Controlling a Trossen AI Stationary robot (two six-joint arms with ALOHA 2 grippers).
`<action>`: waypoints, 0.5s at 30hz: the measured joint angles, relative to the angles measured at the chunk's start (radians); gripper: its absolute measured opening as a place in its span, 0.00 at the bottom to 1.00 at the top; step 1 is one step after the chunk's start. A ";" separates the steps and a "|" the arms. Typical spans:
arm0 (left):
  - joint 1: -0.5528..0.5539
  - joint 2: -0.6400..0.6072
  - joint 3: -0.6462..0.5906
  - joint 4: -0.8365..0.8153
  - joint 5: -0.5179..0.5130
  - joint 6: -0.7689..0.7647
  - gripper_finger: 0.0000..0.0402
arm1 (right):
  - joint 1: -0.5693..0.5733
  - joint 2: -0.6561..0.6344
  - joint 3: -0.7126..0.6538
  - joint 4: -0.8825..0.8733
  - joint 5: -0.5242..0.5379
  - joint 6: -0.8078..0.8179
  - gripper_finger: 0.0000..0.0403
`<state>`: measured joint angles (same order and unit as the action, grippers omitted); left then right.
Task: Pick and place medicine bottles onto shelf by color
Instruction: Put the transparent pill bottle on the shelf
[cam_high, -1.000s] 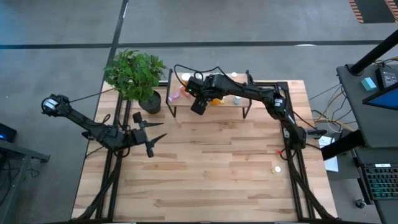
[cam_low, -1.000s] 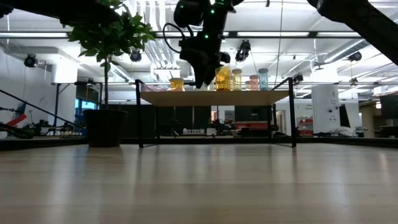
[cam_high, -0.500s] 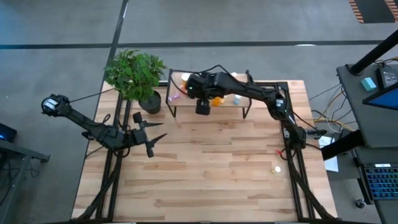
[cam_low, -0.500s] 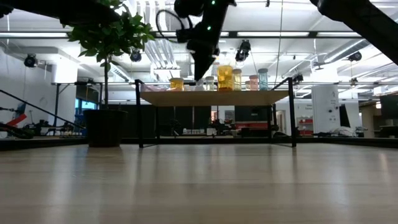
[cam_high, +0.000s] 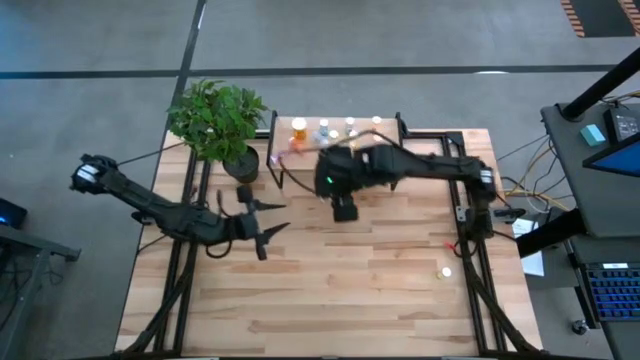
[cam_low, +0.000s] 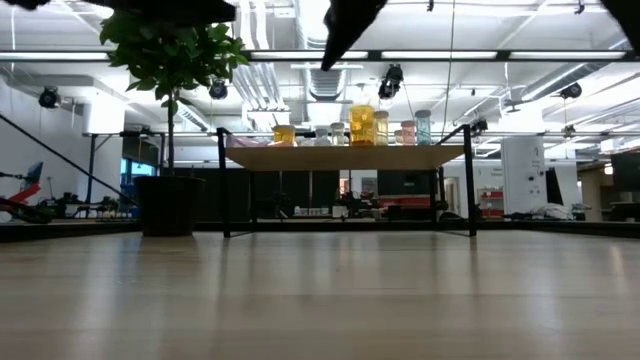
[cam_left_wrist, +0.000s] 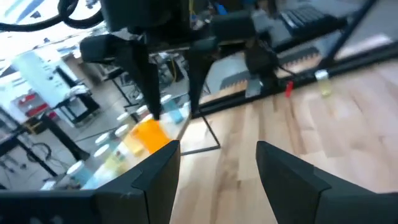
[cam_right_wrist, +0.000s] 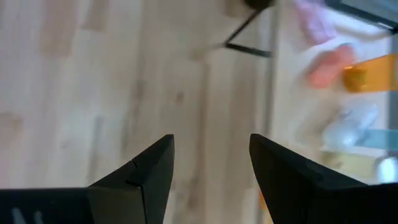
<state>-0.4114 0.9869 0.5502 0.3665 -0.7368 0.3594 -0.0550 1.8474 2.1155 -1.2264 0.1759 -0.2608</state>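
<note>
Over the bare table (cam_high: 330, 290), just in front of the shelf (cam_high: 283, 172), right gripper (cam_high: 344, 211) hangs with its fingers (cam_right_wrist: 146, 171) spread apart and nothing between them; the right wrist view shows only plank surface in the gap, with the shelf edge and blurred bottles off to one side. Left gripper (cam_high: 265, 235) sits over the left half of the table, well apart from the shelf, pointed toward the middle, fingers (cam_left_wrist: 158, 171) also parted and empty; past them its wrist view looks at the right arm (cam_high: 420, 165) and the shelf. Medicine bottles (cam_high: 325, 128) are lined up on the shelf top: from above, pale caps show in a row along the back edge, an orange one (cam_high: 298, 127) nearest the plant side, something pink (cam_high: 277, 152) at the shelf's left end, though the right arm covers part of the top. Low view gives the row better: a small amber bottle (cam_low: 284, 134) on the left, a larger yellow-orange one (cam_low: 361, 124) around the middle, then pinkish (cam_low: 407, 132) and bluish (cam_low: 424, 126) ones to its right, all upright on the wooden top (cam_low: 345, 156). Can't tell exact count or colours of the smaller ones between. One pale yellowish bottle (cam_high: 446, 271) lies out on the table near the right edge, well apart from both grippers. Potted plant (cam_high: 220, 125) stands at the rear left corner beside the shelf.
</note>
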 joint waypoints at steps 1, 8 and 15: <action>0.005 0.020 0.024 -0.026 0.008 0.019 0.49 | 0.020 -0.030 -0.049 0.014 0.002 0.011 0.50; 0.110 0.127 0.254 -0.337 0.122 0.041 0.49 | 0.123 -0.282 -0.409 0.249 0.008 0.059 0.50; 0.352 0.217 0.436 -0.580 0.305 0.139 0.49 | 0.138 -0.486 -0.674 0.525 0.011 0.007 0.50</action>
<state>-0.0591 1.2039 0.9863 -0.2136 -0.4314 0.4988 0.0825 1.3619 1.4419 -0.7015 0.1867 -0.2535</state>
